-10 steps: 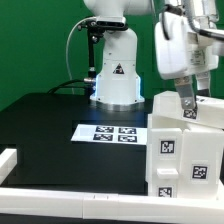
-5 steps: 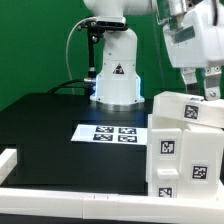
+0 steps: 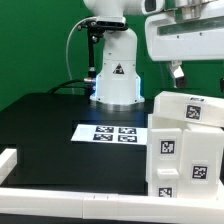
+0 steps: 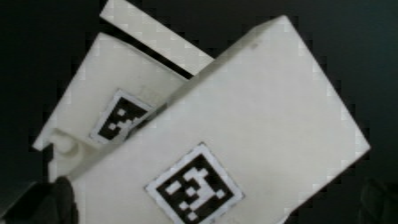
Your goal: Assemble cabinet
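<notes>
The cabinet (image 3: 185, 140) is a large white box-like body with black-and-white tags, standing at the exterior view's right on the black table. My gripper (image 3: 179, 72) hangs above its top, apart from it and holding nothing, with the hand turned sideways. The jaws look apart. In the wrist view the cabinet (image 4: 214, 110) fills the picture from above, tilted, with two tags showing. A dark fingertip (image 4: 48, 203) shows at the picture's edge.
The marker board (image 3: 105, 133) lies flat mid-table. The robot's white base (image 3: 113, 75) stands behind it. A low white border rail (image 3: 70, 186) runs along the front edge, with a white block (image 3: 6, 159) at the exterior view's left.
My gripper has risen from the cabinet's top edge and the hand has turned sideways. The cabinet has not moved.
</notes>
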`<state>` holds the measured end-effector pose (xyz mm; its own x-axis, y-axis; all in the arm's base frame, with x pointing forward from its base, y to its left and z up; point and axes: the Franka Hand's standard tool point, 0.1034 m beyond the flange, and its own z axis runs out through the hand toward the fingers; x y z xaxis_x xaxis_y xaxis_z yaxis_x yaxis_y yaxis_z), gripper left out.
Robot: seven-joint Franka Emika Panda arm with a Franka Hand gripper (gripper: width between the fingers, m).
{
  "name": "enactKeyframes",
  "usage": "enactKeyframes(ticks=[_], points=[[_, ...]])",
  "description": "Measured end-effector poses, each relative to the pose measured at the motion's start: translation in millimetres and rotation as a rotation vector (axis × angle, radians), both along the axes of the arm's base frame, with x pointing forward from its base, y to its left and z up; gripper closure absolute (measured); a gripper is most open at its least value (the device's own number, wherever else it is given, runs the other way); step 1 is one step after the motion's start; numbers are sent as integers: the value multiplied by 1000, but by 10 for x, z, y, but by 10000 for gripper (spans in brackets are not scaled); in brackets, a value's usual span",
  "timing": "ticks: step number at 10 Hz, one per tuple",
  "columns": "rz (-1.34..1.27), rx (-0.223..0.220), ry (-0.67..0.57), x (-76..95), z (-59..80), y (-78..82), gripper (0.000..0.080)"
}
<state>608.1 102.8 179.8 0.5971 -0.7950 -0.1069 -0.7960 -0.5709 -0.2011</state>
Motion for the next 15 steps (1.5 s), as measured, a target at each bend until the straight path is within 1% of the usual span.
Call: enactKeyframes(ticks=[2, 3, 4, 5, 6, 7, 10, 11, 12, 13, 15], points=[[165, -31, -25, -7, -7, -9, 3], [382, -115, -35, -11, 11, -6, 3], [573, -168, -45, 5, 56, 34, 3], [754, -194, -51, -3, 74, 60, 3], [861, -194, -58, -11, 64, 32, 3], [871, -196, -61, -6, 64, 24, 3], [1100, -210, -92, -8, 57, 23, 3], [1310, -229, -100, -40, 24, 100, 3], [1460, -235, -122, -62, 22, 199, 3], [1510, -248, -148, -75, 52, 173, 3], [1631, -252, -158, -75, 36, 128, 3]])
